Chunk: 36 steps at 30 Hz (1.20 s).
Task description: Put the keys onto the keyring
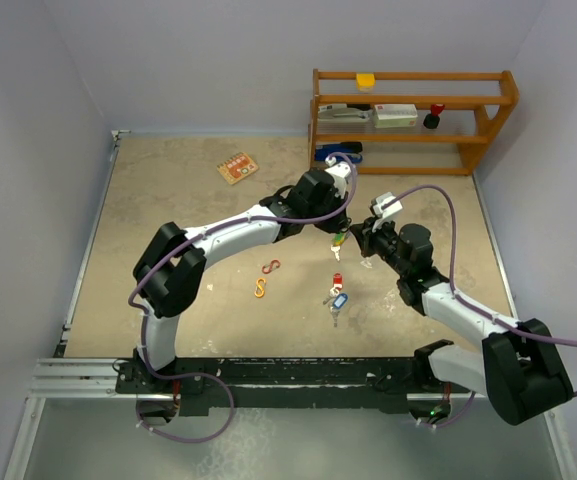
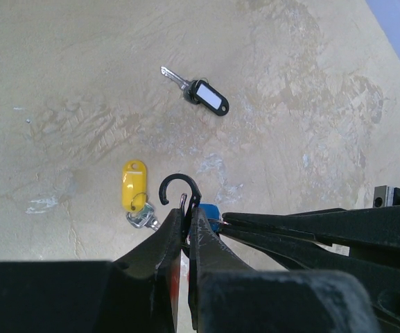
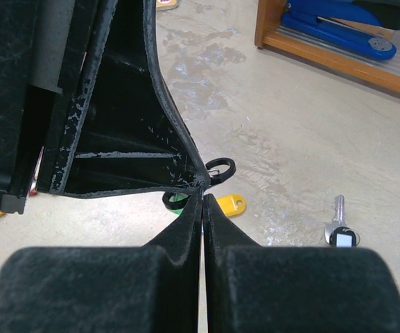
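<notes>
My left hand (image 2: 188,208) is pinched shut on the keyring (image 2: 179,176), a black hook that stands up out of the fingertips over the middle of the surface (image 1: 168,200). A yellow key (image 2: 134,184) and a green key (image 3: 179,202) show just under it. I judge they lie on the table below the ring.

My right hand (image 3: 204,198) is closed too. It comes in from the right until its tips touch my left ones. A blue tag (image 2: 210,211) sits right at that meeting point, on the hook's shank side. The hook's open mouth curls the other way. I can't tell whether my right fingers actually hold that key.

Two loose keys lie flat on the near side of both hands, a blue-tagged key (image 2: 206,97) and a red-tagged key (image 1: 337,281). My right hand looks better placed to fetch them.
</notes>
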Each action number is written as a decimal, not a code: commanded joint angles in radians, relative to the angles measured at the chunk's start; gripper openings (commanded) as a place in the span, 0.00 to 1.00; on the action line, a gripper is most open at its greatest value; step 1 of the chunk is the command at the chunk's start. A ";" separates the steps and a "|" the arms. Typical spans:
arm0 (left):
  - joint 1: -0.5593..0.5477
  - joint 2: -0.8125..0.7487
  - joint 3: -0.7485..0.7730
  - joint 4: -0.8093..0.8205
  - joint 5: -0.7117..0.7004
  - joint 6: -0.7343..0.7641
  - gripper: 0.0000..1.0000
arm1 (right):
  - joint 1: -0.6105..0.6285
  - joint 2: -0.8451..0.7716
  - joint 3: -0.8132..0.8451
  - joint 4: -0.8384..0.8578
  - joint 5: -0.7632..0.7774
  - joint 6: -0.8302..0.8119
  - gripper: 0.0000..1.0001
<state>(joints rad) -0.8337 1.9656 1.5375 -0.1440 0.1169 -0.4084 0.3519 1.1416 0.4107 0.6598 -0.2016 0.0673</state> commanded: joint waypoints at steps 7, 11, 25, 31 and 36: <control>-0.008 0.007 0.061 0.044 0.009 0.010 0.00 | 0.001 0.001 0.031 0.055 -0.077 0.001 0.00; -0.008 0.007 0.060 0.044 0.008 0.010 0.00 | 0.001 -0.003 0.030 0.057 -0.090 0.003 0.00; -0.008 0.014 0.067 0.045 0.005 0.010 0.00 | 0.001 -0.003 0.031 0.062 -0.124 0.003 0.00; -0.008 0.012 0.065 0.049 -0.012 0.006 0.00 | 0.002 -0.003 0.033 0.052 -0.132 0.003 0.00; -0.008 0.005 0.059 0.068 -0.036 -0.008 0.00 | 0.002 -0.001 0.038 0.034 -0.148 0.008 0.00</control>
<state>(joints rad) -0.8333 1.9785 1.5524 -0.1413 0.1009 -0.4053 0.3511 1.1431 0.4107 0.6636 -0.2955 0.0681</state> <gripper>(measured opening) 0.017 0.005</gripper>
